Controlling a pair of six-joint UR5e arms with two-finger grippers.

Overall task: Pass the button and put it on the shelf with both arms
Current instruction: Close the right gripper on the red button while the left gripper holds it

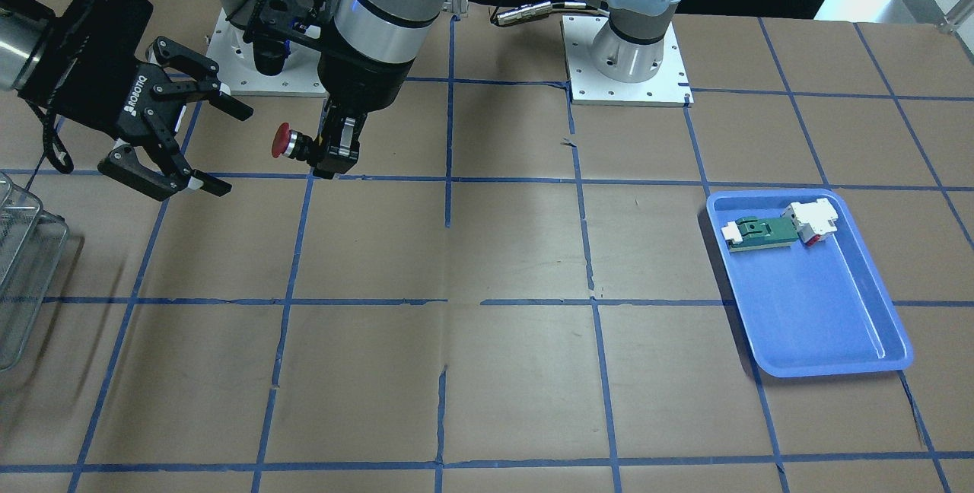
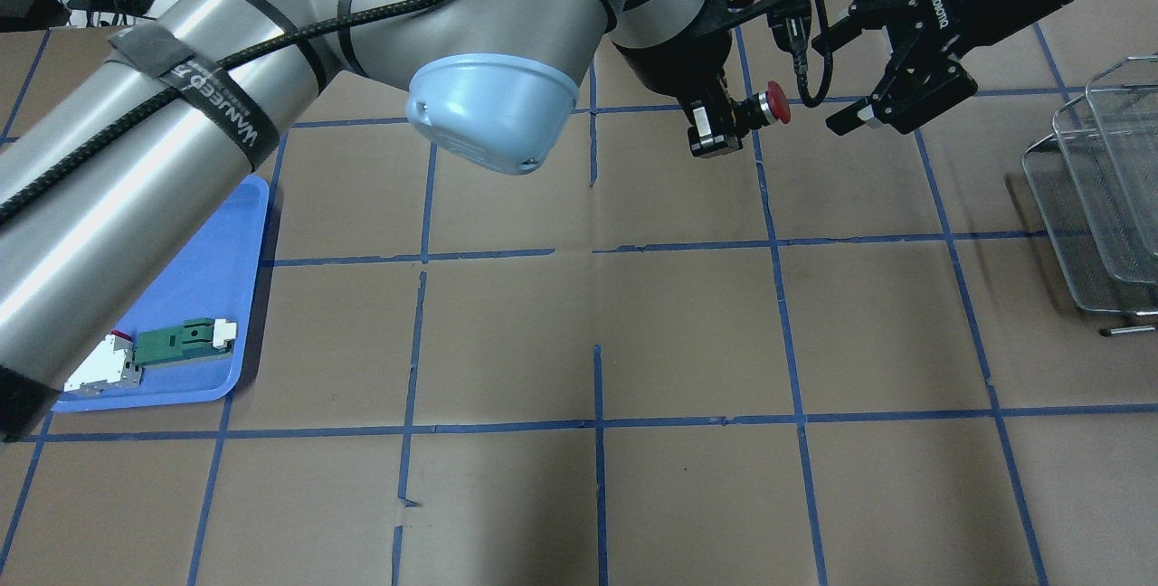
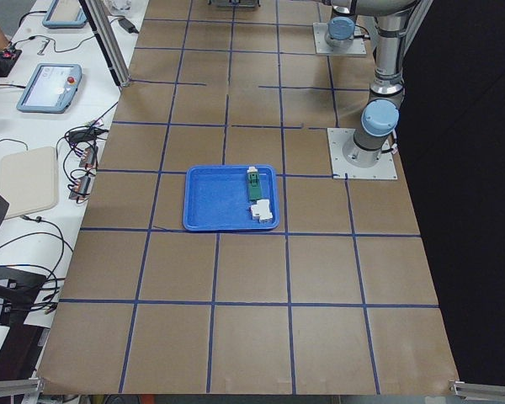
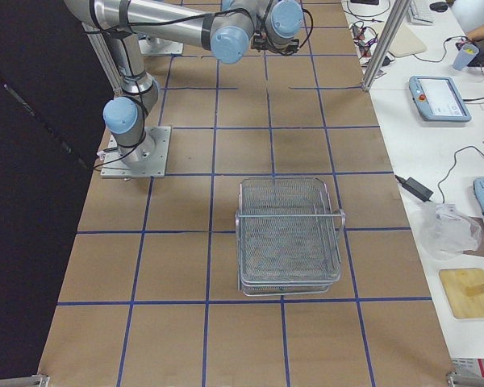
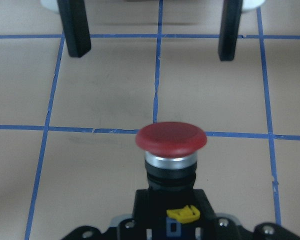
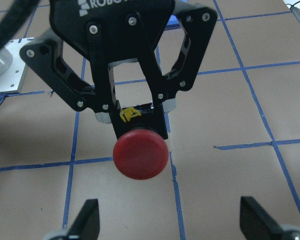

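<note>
The left end effector [image 1: 335, 152] is clamped on the black body of the button [image 1: 286, 141] and holds it in the air above the counter [image 1: 517, 249]. The button lies sideways, and its red cap points at the right end effector [image 1: 225, 149]. That one has its fingers wide apart, just beside the cap and not touching it. The wire shelf [image 4: 290, 242] stands on the counter at the robot's right end, well apart from the button. At the other end, a blue tray [image 1: 822, 310] holds a green part [image 1: 757, 233] and a white block [image 1: 813, 221].
</note>
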